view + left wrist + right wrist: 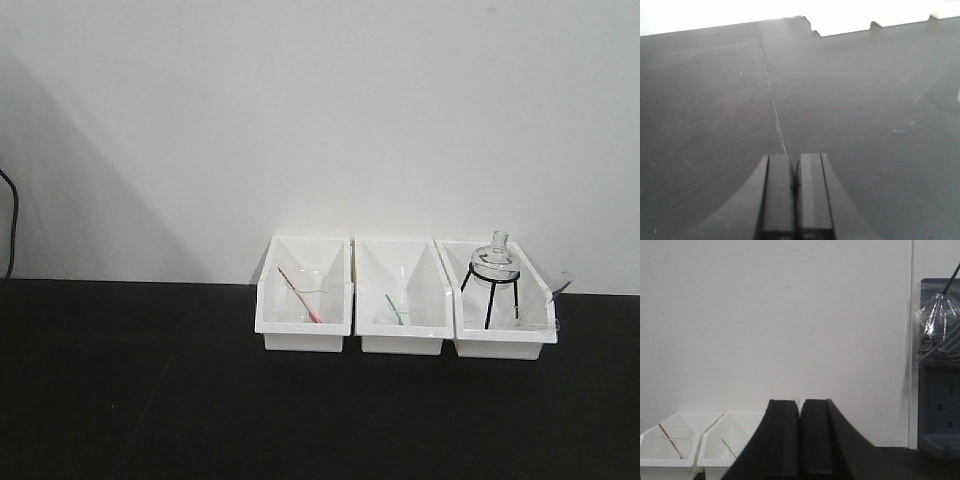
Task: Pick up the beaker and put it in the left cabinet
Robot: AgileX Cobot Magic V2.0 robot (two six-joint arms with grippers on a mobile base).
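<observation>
Nothing of the task is judged to be done yet: no grasp is made, and both the pick and the placing are left. Nearest, two tools are counted. The left tool is held low over the bare worktop, its jaws pressed together with nothing between them. The right tool is likewise closed and empty, and is pointed level at the bins. Farther off, three white bins are counted in a row at the back of the worktop, touching side by side: the left bin, the middle bin and the right bin. In the left bin one faint clear beaker is made out with one red rod. A second clear vessel with one green rod is seen in the middle bin, so which of the two is meant cannot be told. In the right bin one flask is carried on one tripod, beside one further clear piece. Behind all this one wall is seen, and at the right one blue panel with one bag. The cabinet is not in view.
</observation>
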